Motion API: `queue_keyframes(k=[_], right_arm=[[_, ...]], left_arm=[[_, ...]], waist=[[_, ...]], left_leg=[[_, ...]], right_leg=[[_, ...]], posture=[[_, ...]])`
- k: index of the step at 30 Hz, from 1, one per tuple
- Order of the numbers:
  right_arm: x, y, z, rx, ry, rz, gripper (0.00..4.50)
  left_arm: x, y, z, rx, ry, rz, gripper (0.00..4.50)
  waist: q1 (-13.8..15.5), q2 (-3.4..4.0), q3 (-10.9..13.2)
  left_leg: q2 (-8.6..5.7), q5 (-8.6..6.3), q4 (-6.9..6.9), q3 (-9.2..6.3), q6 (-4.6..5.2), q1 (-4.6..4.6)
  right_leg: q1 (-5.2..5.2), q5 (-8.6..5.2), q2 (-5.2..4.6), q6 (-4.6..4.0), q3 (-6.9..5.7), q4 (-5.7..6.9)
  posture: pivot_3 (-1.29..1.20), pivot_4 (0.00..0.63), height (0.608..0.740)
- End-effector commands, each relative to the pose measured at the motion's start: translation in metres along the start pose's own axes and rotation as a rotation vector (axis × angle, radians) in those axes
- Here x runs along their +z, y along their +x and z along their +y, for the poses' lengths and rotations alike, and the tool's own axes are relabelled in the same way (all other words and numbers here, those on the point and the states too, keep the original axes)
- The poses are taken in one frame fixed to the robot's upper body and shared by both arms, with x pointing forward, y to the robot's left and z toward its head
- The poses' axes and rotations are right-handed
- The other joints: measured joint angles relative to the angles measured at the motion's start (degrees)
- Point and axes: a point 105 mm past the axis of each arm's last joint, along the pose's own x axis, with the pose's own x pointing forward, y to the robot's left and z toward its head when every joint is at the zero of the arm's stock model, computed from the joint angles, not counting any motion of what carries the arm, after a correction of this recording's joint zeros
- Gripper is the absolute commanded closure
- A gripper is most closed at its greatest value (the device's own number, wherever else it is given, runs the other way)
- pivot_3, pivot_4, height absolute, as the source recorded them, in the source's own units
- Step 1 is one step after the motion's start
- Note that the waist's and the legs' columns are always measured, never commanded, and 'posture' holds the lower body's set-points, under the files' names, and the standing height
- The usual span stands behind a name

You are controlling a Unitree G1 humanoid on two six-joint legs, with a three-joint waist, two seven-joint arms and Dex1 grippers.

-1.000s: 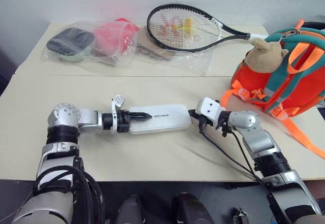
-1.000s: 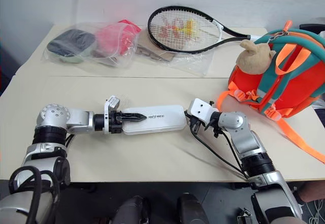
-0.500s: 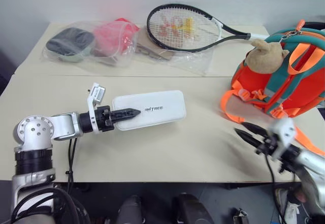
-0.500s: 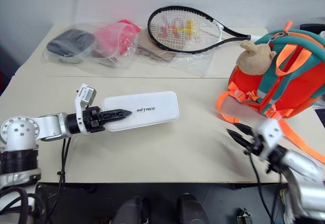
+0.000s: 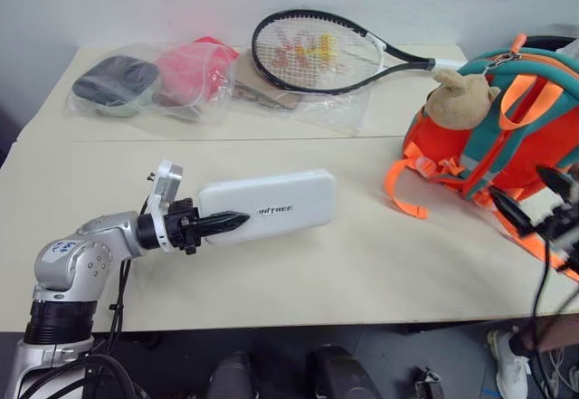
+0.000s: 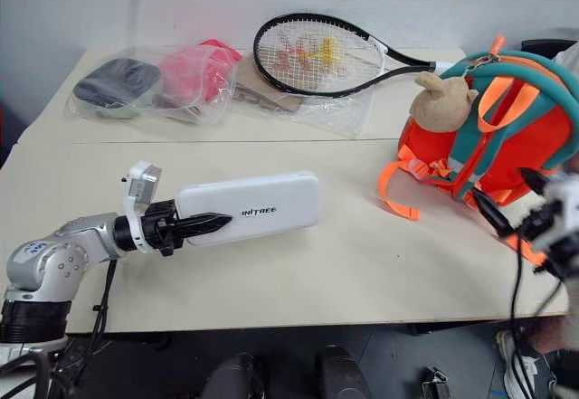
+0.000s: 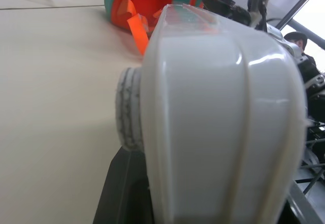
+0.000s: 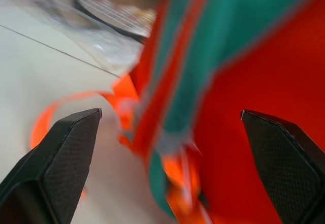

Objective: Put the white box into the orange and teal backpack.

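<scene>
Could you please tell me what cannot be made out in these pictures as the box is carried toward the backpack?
- Orange and teal backpack: whether it is open; the plush animal and the head view's right edge cover its top.
- White box: its underside, facing away.
- Right gripper: its arm, cut off by the picture's edge.
- Clear bags: contents blurred by plastic.

Left claw (image 5: 226, 223) clamped level; right claw (image 5: 534, 198) spread wide.
</scene>
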Motion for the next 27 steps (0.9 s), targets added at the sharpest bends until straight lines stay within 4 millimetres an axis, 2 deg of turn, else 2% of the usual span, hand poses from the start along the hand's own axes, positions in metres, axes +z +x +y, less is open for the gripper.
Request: queue_keyframes(k=[1,3,7,11,14,18,22,24,27], right_arm=[[0.016,0.021,-0.006,0.032,0.004,-0.057,0.01],[0.024,0.034,-0.002,0.077,0.039,-0.093,0.01],[0.026,0.054,0.003,0.137,0.023,-0.088,0.88],[0.025,0.065,0.0,0.143,0.015,-0.1,2.29],[0.034,0.074,0.015,0.226,0.037,-0.146,3.31],[0.063,0.084,0.064,0.442,0.094,-0.232,4.47],[0.097,0.078,0.126,0.682,0.154,-0.306,4.49],[0.112,0.071,0.149,0.762,0.205,-0.336,4.49],[0.133,0.047,0.185,0.937,0.272,-0.348,4.49]], left_arm=[[0.007,-0.011,-0.007,0.02,0.072,-0.026,3.28],[0.007,-0.017,-0.009,0.05,0.084,-0.041,3.28],[0.009,-0.03,-0.009,0.13,0.068,-0.109,3.28],[0.016,-0.038,-0.003,0.199,0.065,-0.17,3.28],[0.023,-0.045,0.005,0.242,0.05,-0.214,3.28],[0.033,-0.061,0.019,0.305,0.014,-0.286,3.28],[0.034,-0.074,0.03,0.363,-0.01,-0.308,3.28],[0.035,-0.077,0.033,0.372,-0.018,-0.314,3.28],[0.038,-0.084,0.039,0.404,-0.029,-0.317,3.28]], waist=[[0.09,0.02,0.01],[0.12,0.02,0.02],[0.17,0.02,0.02],[0.17,0.02,0.02],[0.07,0.02,0.02],[-0.92,0.03,0.02],[-1.43,0.03,0.03],[-1.4,0.02,0.03],[-1.08,-0.02,0.06]], left_leg=[[0.0,0.0,0.0,0.0,0.0,-0.05],[0.0,0.0,-0.02,0.02,0.0,-0.22],[0.02,-0.02,0.0,0.0,0.02,-0.49],[0.02,-0.01,0.13,0.0,0.05,-0.49],[0.02,0.02,0.18,0.0,0.07,-0.48],[0.03,0.13,0.15,0.0,-0.05,-0.43],[0.1,0.21,-0.03,-0.02,-0.2,-0.42],[0.13,0.21,-0.08,-0.03,-0.23,-0.45],[0.13,0.21,-0.04,-0.06,-0.23,-0.61]], right_leg=[[-0.06,0.0,0.0,0.0,0.01,0.01],[-0.27,0.0,-0.04,0.0,0.02,0.06],[-0.55,0.0,-0.07,0.0,-0.01,0.1],[-0.51,0.0,-0.09,0.0,-0.02,0.16],[-0.49,0.0,-0.09,0.0,-0.02,0.24],[-0.57,0.0,-0.07,0.0,-0.01,0.52],[-0.7,0.0,-0.02,0.0,-0.05,0.64],[-0.78,0.0,-0.02,0.0,-0.06,0.65],[-0.93,0.0,-0.04,0.0,-0.09,0.67]], posture=[[0.0,0.15,0.74],[0.0,0.15,0.74],[0.0,0.15,0.74],[0.0,0.15,0.74],[0.0,0.15,0.74],[0.0,0.15,0.74],[0.0,0.15,0.74],[0.0,0.15,0.74],[0.0,0.15,0.74]])
